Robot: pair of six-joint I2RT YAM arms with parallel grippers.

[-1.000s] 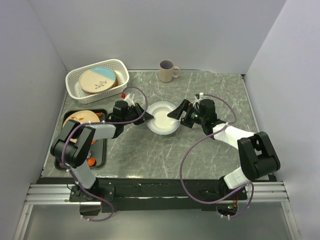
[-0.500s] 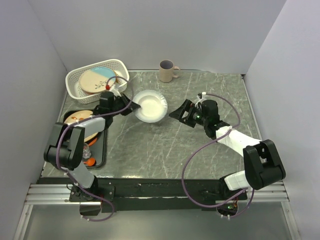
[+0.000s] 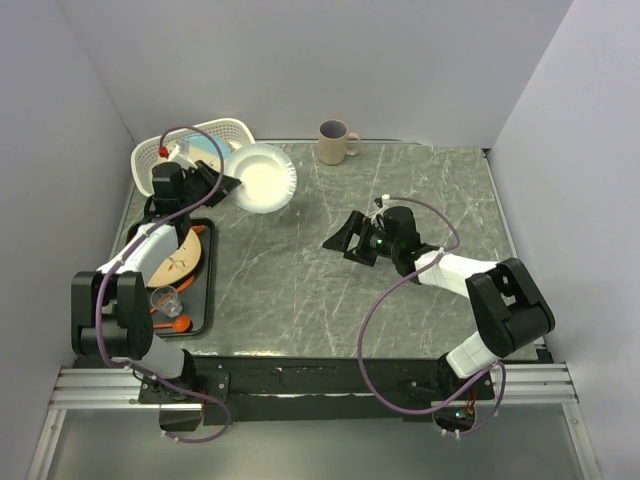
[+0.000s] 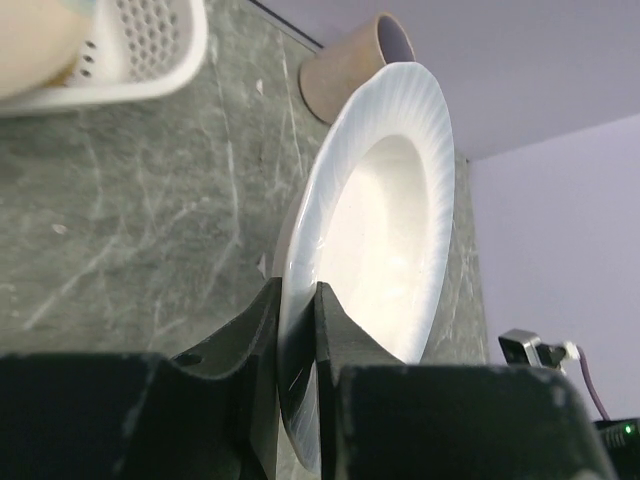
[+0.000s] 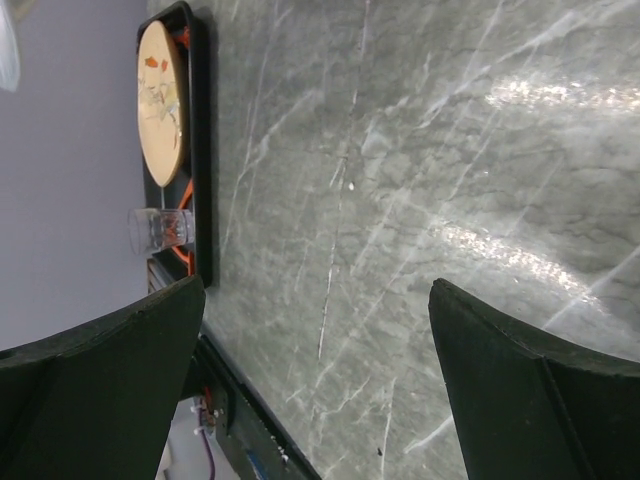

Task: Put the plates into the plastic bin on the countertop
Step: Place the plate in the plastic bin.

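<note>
My left gripper (image 3: 222, 185) is shut on the rim of a pale white ribbed plate (image 3: 262, 178), held lifted and tilted beside the right end of the white perforated plastic bin (image 3: 233, 129). In the left wrist view the plate (image 4: 385, 230) stands on edge between my fingers (image 4: 250, 340), and the bin (image 4: 150, 45) sits at the upper left. A plate with a blue patch lies in the bin (image 3: 207, 148), mostly hidden by the arm. A tan plate with a twig (image 3: 180, 255) lies on the black tray (image 3: 205, 295). My right gripper (image 3: 345, 243) is open and empty over the marble countertop (image 3: 400, 310).
A beige mug (image 3: 335, 141) stands at the back centre, and also shows in the left wrist view (image 4: 350, 65). A clear glass (image 3: 166, 298) and orange items lie on the tray. In the right wrist view the tray (image 5: 197, 180) with the tan plate (image 5: 162, 100) sits at the left.
My left gripper has carried the white plate from the countertop's middle up and left to the bin's right end. My right gripper has barely moved, still open.
</note>
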